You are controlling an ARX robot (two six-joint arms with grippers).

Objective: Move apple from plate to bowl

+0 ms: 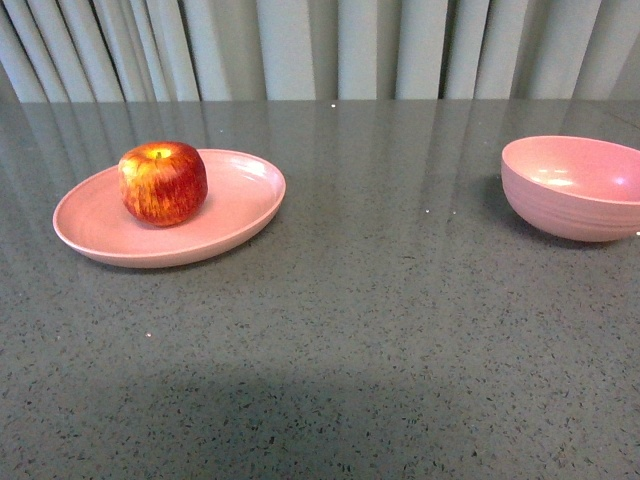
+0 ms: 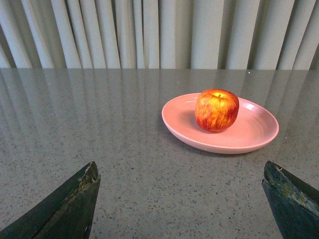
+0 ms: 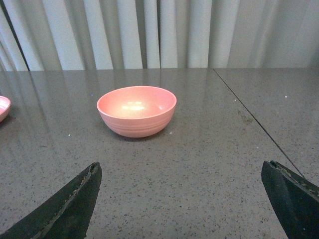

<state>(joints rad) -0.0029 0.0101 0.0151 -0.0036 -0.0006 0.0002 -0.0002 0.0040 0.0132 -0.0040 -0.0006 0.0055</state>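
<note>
A red apple (image 1: pixel 163 182) with yellow streaks rests on the shallow pink plate (image 1: pixel 235 210) at the table's left; the left wrist view shows the same apple (image 2: pixel 217 110) on the plate (image 2: pixel 254 134). The deep pink bowl (image 1: pixel 575 187) stands empty at the right edge of the front view, and the right wrist view shows this bowl (image 3: pixel 136 110) ahead. My left gripper (image 2: pixel 182 172) is open, well short of the plate, nothing between its fingers. My right gripper (image 3: pixel 182 172) is open too, short of the bowl. Neither arm shows in the front view.
The grey speckled table (image 1: pixel 380 320) runs back to pale curtains (image 1: pixel 300 45). A thin seam (image 3: pixel 254 119) crosses the tabletop to the bowl's right in the right wrist view. A sliver of the plate's rim (image 3: pixel 3 107) shows at that view's edge.
</note>
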